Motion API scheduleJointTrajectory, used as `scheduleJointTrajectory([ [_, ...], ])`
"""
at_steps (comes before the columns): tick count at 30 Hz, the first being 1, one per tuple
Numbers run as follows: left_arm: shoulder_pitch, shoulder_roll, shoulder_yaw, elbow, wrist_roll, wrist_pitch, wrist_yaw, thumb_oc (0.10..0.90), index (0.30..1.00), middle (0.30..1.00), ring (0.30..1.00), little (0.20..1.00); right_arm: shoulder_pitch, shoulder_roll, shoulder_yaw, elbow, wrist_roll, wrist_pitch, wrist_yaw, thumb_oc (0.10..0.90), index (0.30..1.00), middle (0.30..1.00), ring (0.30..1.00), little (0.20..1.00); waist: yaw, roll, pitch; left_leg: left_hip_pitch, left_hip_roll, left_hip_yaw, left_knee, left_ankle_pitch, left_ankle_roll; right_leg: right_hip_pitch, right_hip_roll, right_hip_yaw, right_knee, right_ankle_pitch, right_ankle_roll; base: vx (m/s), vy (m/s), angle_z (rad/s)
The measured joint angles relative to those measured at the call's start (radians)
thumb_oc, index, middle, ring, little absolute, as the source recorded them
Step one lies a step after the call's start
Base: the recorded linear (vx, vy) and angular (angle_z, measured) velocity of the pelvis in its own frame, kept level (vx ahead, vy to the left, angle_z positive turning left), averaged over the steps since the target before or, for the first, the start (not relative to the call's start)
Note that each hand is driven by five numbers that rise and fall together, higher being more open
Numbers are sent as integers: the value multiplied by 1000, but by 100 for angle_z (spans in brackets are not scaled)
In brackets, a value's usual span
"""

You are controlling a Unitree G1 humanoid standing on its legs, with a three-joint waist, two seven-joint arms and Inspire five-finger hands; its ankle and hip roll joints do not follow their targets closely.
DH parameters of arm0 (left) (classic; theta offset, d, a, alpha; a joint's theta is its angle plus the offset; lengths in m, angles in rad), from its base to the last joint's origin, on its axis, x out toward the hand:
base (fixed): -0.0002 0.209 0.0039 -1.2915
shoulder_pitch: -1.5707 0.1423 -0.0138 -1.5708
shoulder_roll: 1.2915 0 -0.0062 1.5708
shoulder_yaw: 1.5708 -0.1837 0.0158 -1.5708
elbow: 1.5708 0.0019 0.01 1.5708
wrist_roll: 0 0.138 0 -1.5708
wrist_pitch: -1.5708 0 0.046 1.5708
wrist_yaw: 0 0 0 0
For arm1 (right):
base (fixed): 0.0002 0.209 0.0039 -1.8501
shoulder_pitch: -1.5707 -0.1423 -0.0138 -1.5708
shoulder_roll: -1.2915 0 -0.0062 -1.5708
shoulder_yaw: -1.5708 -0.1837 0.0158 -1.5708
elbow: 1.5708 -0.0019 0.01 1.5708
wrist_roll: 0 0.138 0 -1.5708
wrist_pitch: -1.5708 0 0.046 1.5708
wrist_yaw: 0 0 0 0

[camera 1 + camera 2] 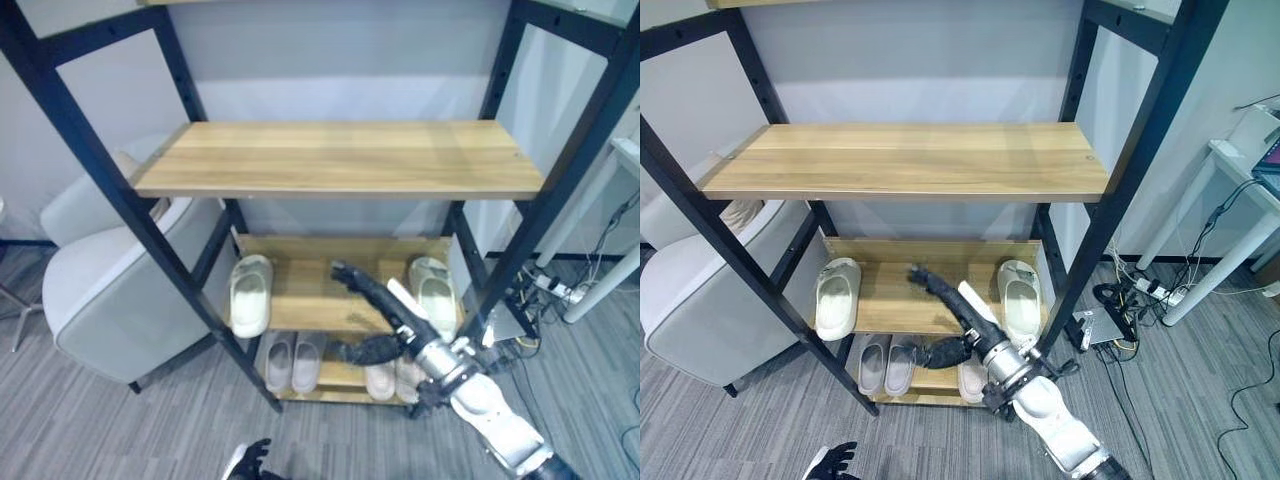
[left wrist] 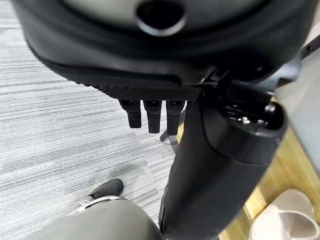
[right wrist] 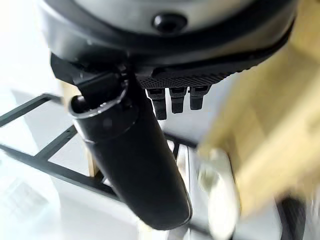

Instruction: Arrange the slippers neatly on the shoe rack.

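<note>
We're seeing the shoe rack (image 1: 340,160) standing ahead, armchair (image 1: 110,290) sitting left of it. One slipper (image 1: 250,293) is lying at the middle shelf's left end, another slipper (image 1: 434,290) at its right end. Two pairs (image 1: 292,362) are sitting on the bottom shelf.

Looks like an office or lab corner staged as a home entryway: grey carpet floor (image 1: 1200,380), plain grey wall (image 1: 330,60), black-framed wooden shoe rack (image 1: 340,160) holding slippers (image 1: 250,293), grey armchair (image 1: 110,290) to its left, white desk leg (image 1: 1200,260) and power strip (image 1: 1145,288) with cables at right.
</note>
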Motion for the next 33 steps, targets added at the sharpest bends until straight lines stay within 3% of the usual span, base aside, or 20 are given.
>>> scheduleJointTrajectory([
  [3, 3, 1, -3, -8, 6, 0, -1, 800, 900, 900, 900, 900, -15, -49, -33, 12, -141, 6, -54, 800, 900, 900, 900, 900, 1, 0, 0, 1, 0, 1, 0, 0, 0, 0, 0, 1, 0, 0, 0, 36, 15, -3],
  [8, 2, 7, -20, -19, 10, 0, -4, 800, 900, 900, 900, 900, -160, -97, -12, 174, -403, 37, -138, 800, 900, 900, 900, 900, 2, -3, 1, 1, 2, 8, 0, 0, 0, 1, 5, 6, 0, 1, 0, 48, 23, -5],
  [12, -7, 9, -34, -19, 16, 0, -4, 800, 900, 900, 900, 900, -248, -99, -8, 286, -518, 84, -192, 800, 900, 900, 900, 900, 23, -8, 4, 3, 3, 5, 0, 0, 0, 0, 7, 2, 0, 0, 0, 14, 6, 2],
  [25, -39, 31, -36, -16, 16, 0, -9, 800, 900, 900, 900, 900, -445, -85, 97, 671, -599, 185, -246, 800, 900, 900, 900, 900, 76, -57, 33, -14, 1, -15, 3, 1, -1, -7, 7, -15, 0, 1, 0, 15, 23, 4],
  [33, -50, 42, -35, -17, 15, -1, -7, 800, 900, 900, 900, 900, -474, -79, 123, 752, -637, 240, -244, 800, 900, 900, 900, 900, 83, -74, 43, -35, -3, -26, 3, 2, 0, -21, 6, -26, 0, 2, -2, 3, 8, 4],
])
